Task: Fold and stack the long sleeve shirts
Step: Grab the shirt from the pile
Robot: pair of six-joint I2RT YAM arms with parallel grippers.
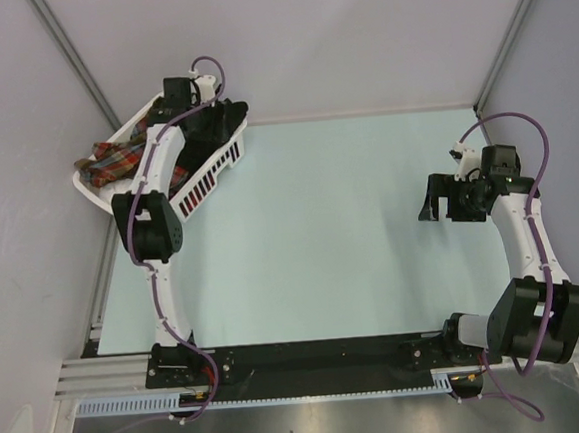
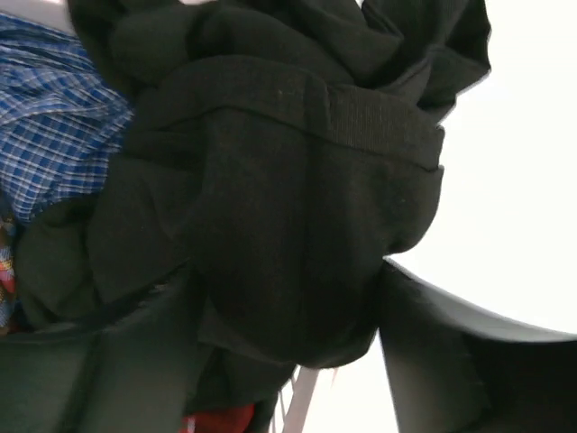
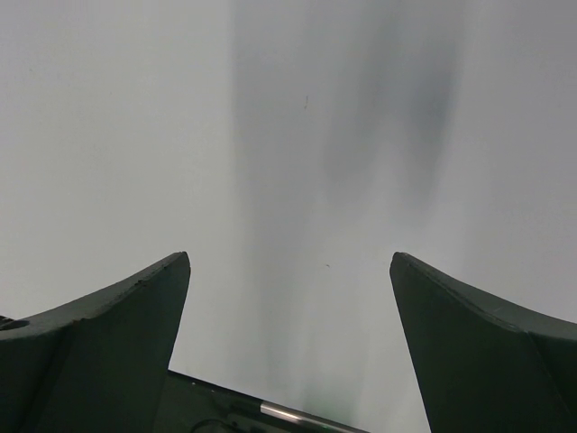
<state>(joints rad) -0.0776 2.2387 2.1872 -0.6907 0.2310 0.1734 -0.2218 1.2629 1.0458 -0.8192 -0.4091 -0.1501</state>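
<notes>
Since the black shirt sits bunched in the basket, upper left, straddled by my left gripper, left takes it; grip unclear. Right gripper spread, empty, mid-right.

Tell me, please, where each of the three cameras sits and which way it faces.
Top: above and behind the bases, looking down on the table and basket; left arm and right arm show whole.
Left wrist: on the left arm, over the basket, facing the black shirt and a blue plaid shirt; the left fingers flank the black shirt.
Right wrist: on the right arm, facing a bare pale surface; the right fingers stand wide apart.
Shared: top and left wrist both see the black shirt.
</notes>
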